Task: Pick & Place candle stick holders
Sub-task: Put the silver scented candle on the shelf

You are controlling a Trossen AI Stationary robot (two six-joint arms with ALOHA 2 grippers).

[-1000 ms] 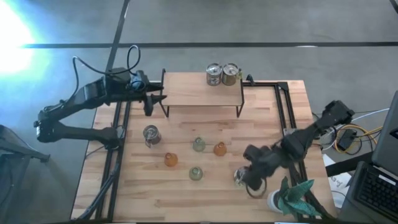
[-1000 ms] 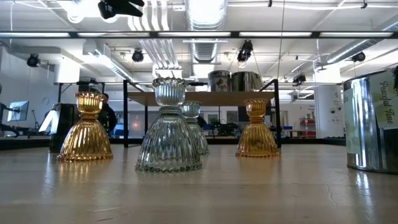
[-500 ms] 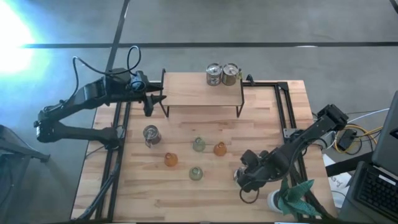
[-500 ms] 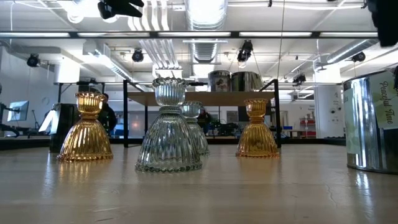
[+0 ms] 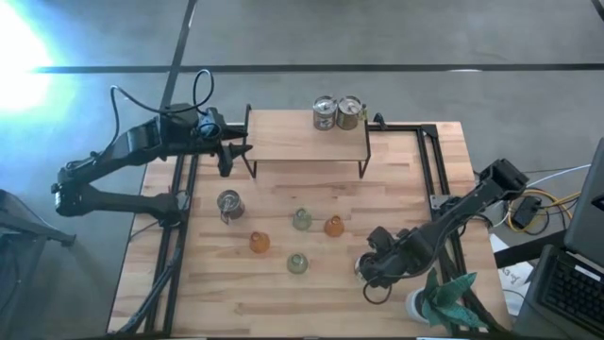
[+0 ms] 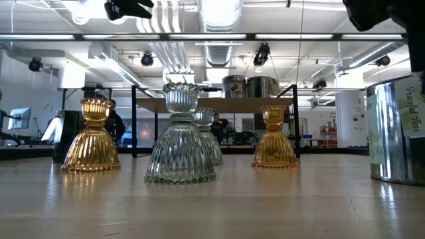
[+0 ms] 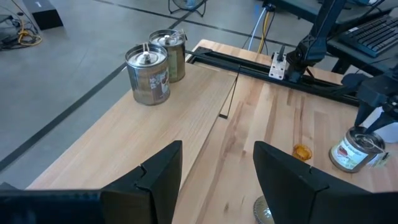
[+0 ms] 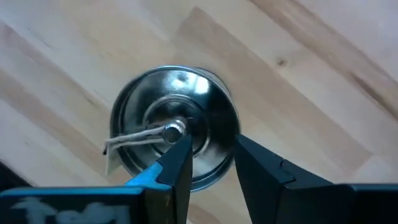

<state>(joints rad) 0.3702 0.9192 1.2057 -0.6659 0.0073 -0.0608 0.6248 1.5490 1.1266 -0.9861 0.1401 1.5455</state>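
Right end effector (image 5: 368, 271) low over the near-right part of the surface (image 5: 321, 302), directly above a silvery can-like holder (image 8: 176, 142). In the right wrist view the two dark fingers (image 8: 180, 163) stand a little apart, narrow gap, straddling the can's rim near a small centre knob with a tag on a string (image 8: 127, 142). Nothing held; can sits upright on the wood.

Judgement: step in hand is the grasp of this can. The gap looks too narrow for the whole body, so either widen well before descending, or commit to a rim pinch, one finger inside the lid recess and one outside. Keep the tag string clear of the pads. Descend straight; the white pot with teal leaves (image 5: 436, 300) is just beside and could be clipped on lift.

Left end effector (image 5: 229, 151) waits at the left end of the raised shelf (image 5: 302, 142), fingers (image 7: 158, 177) partly open, empty. Two silvery cans (image 5: 337, 112) already on the shelf's far edge. A fourth can (image 5: 229, 203) stands below it. Two amber glass holders (image 5: 260, 243) and two pale green ones (image 5: 301, 220) sit mid-surface, apart.
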